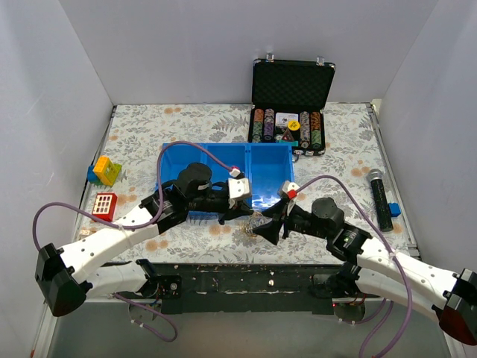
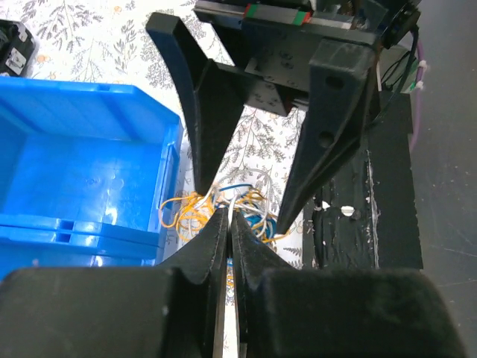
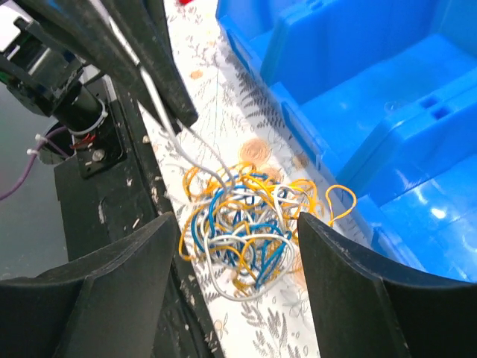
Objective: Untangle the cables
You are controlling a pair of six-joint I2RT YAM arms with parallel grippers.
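Observation:
The cables [image 3: 246, 231] are a small knotted ball of white, yellow and blue wires. The ball hangs above the floral mat between the blue bin and the black front edge, and it also shows in the top view [image 1: 258, 224]. My right gripper [image 3: 237, 220] is open, with its fingers on either side of the ball. My left gripper [image 2: 229, 215] is shut on a white wire [image 3: 200, 149] that leads out of the ball [image 2: 223, 203]. In the top view the left gripper [image 1: 242, 215] and the right gripper [image 1: 267, 225] meet at the ball.
A blue three-compartment bin [image 1: 223, 153] stands just behind the ball. An open case of poker chips [image 1: 291, 104] is at the back, a black cylinder [image 1: 380, 198] at the right and coloured blocks [image 1: 106, 170] at the left. A black base strip [image 1: 246, 280] runs along the near edge.

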